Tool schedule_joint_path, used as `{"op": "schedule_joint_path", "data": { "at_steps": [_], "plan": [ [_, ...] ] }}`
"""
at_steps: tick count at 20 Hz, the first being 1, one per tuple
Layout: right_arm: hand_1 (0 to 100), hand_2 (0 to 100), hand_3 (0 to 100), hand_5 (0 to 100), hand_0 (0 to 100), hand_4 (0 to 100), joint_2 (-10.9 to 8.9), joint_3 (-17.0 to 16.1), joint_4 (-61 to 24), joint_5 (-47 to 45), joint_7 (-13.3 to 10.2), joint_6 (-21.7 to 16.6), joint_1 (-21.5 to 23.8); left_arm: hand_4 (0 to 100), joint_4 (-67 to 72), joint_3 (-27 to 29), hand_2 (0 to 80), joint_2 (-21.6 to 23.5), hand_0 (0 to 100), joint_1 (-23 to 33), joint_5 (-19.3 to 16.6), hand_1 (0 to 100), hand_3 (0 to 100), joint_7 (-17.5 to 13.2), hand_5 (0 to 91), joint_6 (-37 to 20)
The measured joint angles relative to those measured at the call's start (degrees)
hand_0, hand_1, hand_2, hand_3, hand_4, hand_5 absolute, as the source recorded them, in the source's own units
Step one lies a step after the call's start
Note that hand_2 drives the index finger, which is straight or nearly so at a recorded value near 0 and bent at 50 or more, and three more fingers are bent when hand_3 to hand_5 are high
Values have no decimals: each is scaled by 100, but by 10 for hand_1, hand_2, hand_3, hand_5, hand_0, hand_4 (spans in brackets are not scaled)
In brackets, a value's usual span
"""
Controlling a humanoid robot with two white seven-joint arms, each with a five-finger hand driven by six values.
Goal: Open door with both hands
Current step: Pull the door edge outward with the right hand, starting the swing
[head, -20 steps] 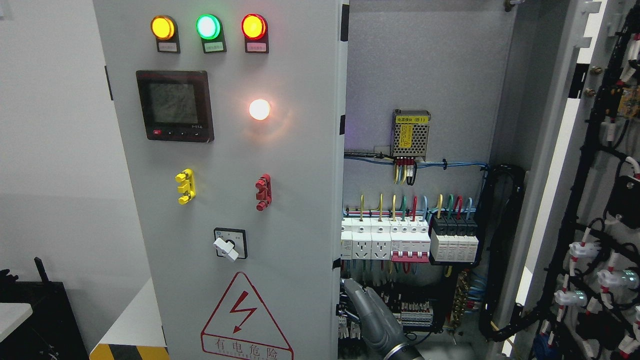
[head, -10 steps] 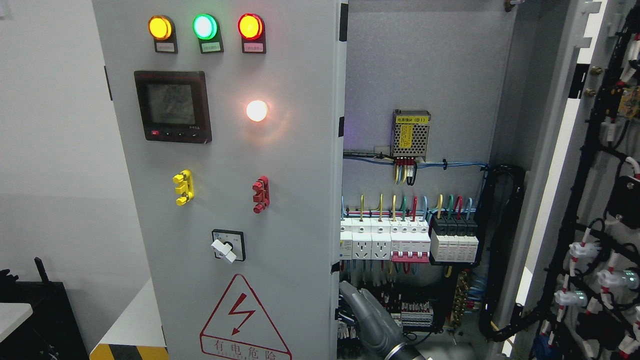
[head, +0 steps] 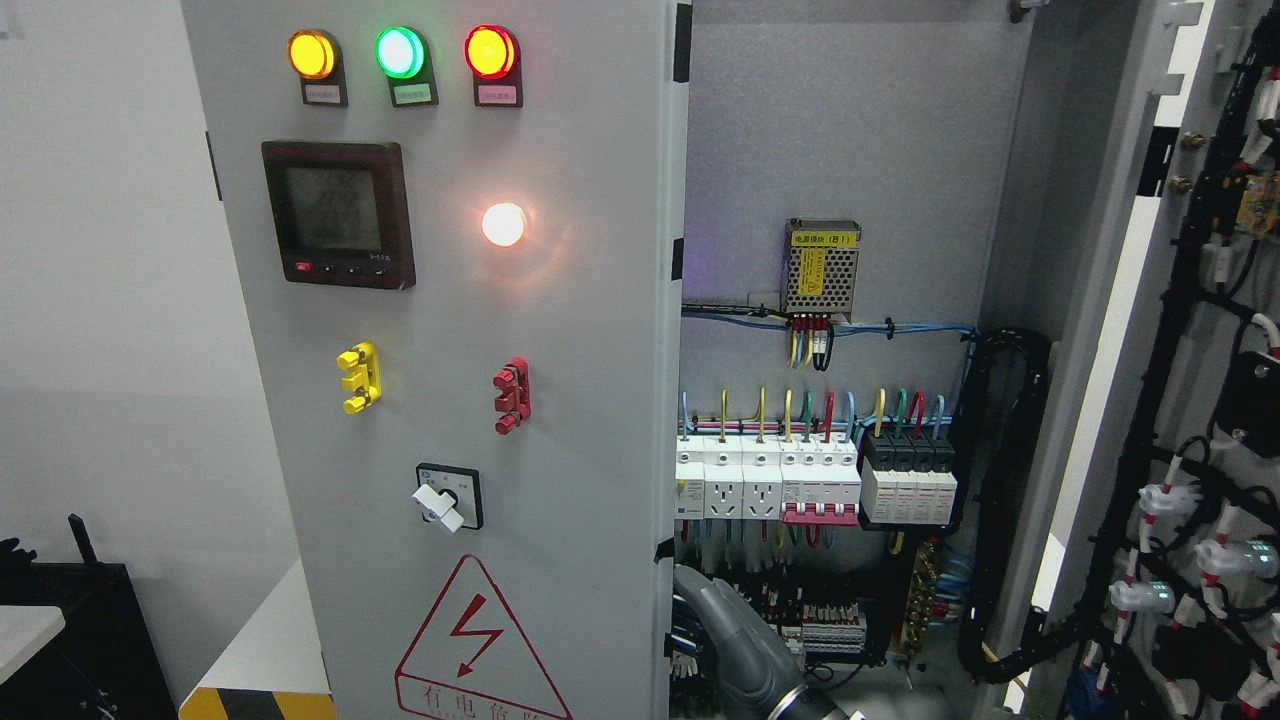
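Head view: left door fills the picture's left half, part-open, its free edge by the middle. A grey hand reaches up from the bottom edge just behind that edge; which arm it belongs to is unclear, and I cannot tell how its fingers lie. Push best stays low and steady against the door's inner edge. Breakers and wiring crowd close behind; the right door stands wide.
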Motion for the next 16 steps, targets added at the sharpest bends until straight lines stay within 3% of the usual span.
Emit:
{"op": "schedule_joint_path", "data": {
  "at_steps": [7, 12, 16],
  "plan": [
    [0, 389, 628, 553, 524, 589, -9, -1, 9, -39, 95, 7, -5, 0, 0, 0, 0, 0, 120, 0, 0, 389, 0, 1, 0, 5],
    [0, 391, 630, 556, 533, 587, -12, 1, 14, -46, 417, 46, -9, 0, 0, 0, 0, 0, 120, 0, 0, 389, 0, 1, 0, 7],
    [0, 390, 628, 557, 540, 588, -15, 1, 26, -56, 459, 146, -41, 0, 0, 0, 0, 0, 120, 0, 0, 389, 0, 0, 0, 8]
  ]
}}
